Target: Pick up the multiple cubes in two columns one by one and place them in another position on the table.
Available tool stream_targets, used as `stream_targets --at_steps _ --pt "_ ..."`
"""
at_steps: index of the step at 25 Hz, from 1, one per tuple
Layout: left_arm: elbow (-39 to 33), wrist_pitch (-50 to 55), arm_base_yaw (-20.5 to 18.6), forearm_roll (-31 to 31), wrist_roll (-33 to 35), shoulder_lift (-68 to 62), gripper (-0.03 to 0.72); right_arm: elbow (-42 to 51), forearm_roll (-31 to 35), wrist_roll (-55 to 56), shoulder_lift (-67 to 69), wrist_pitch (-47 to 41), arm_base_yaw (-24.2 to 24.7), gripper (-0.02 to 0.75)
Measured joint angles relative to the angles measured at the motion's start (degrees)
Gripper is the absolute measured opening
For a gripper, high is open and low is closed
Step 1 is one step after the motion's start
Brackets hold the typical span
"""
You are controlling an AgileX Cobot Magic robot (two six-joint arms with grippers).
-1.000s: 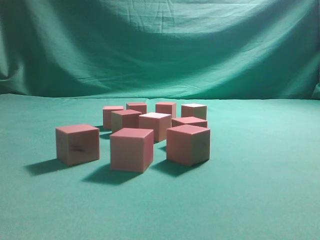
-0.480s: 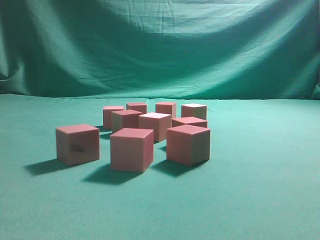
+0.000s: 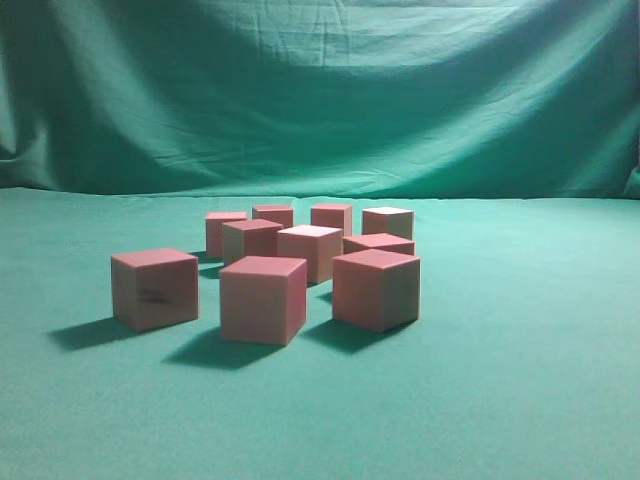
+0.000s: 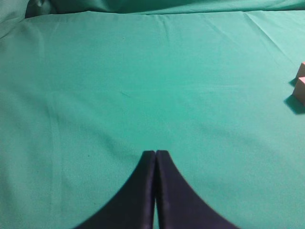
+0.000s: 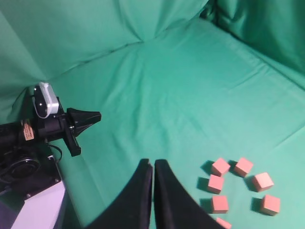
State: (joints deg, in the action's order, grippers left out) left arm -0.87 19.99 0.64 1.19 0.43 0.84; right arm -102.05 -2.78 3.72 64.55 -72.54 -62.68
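cubes (image 3: 263,298) on table (image 3: 520,380)

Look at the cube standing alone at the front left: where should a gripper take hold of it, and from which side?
Grip the front-left cube by two opposite upright faces, coming down from above. It sits flat on the table, with open cloth to its left and a clear gap to the next cube, so the fingers probably fit.

Robot lab setup, green cloth backdrop (image 3: 320,90) draped behind table (image 3: 520,400) (same cloth), mounted camera (image 5: 45,100)

pinkish cubes (image 3: 263,299) stand clustered on the green table (image 3: 520,390).
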Motion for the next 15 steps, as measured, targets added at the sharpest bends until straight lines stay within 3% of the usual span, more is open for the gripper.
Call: stream_targets --at_steps 8,9,10,11,15 --pt "0.0 0.0 0.0 0.0 0.0 0.0 0.000 2.5 -2.9 0.0 -11.6 -0.9 0.0 0.000" --pt "0.0 0.0 0.0 0.0 0.0 0.0 0.000 4.0 -2.9 0.0 -12.9 -0.9 0.1 0.055" --pt "0.0 0.0 0.0 0.0 0.0 0.0 0.000 6.0 -2.9 0.0 -14.6 -0.9 0.8 0.055" --pt "0.0 0.0 0.0 0.0 0.0 0.0 0.000 8.5 -2.8 0.1 -16.3 -0.9 1.6 0.000" --pt "0.0 0.0 0.0 0.0 0.0 0.0 0.000 20.6 -0.3 0.1 -22.8 2.9 5.4 0.000"
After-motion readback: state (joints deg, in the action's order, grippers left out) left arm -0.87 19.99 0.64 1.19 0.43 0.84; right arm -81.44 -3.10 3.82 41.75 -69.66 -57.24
